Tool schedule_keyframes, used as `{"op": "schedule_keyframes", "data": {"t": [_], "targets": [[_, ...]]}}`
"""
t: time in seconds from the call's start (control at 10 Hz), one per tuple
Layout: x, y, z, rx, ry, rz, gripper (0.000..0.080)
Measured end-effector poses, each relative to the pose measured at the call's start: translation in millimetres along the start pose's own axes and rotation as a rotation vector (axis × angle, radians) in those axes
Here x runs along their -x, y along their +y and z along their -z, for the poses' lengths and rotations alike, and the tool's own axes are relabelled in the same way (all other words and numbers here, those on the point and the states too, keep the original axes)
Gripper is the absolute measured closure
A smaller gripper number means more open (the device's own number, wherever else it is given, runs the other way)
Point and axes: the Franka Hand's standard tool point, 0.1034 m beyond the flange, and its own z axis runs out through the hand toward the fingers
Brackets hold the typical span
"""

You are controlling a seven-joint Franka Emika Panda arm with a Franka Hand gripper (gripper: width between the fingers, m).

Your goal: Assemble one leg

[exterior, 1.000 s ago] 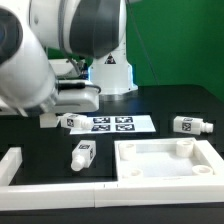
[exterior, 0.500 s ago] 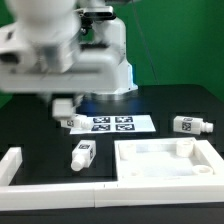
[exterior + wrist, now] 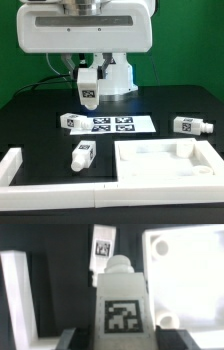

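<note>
The leg (image 3: 88,88) was clamped in the jaws, held well above the counter (image 3: 40,132). Its long axis was hung roughly upright, narrow end away from the wrist. The tabletop (image 3: 150,166) was spotted lower down, toward the exterior view's right.

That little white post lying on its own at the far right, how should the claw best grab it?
I'd grip the right-hand leg across its thick, flat-sided body, coming straight down from above. It lies on its side with bare table around it, and the narrow round end is left free. The claw holds another leg now.
</note>
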Motion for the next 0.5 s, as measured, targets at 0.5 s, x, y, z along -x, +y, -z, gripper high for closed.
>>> {"op": "schedule_keyframes", "data": {"t": [0.5], "targets": [[-42.6,-135.1,-3.0,-0.097,0.377,-0.17,0.0512]]}}
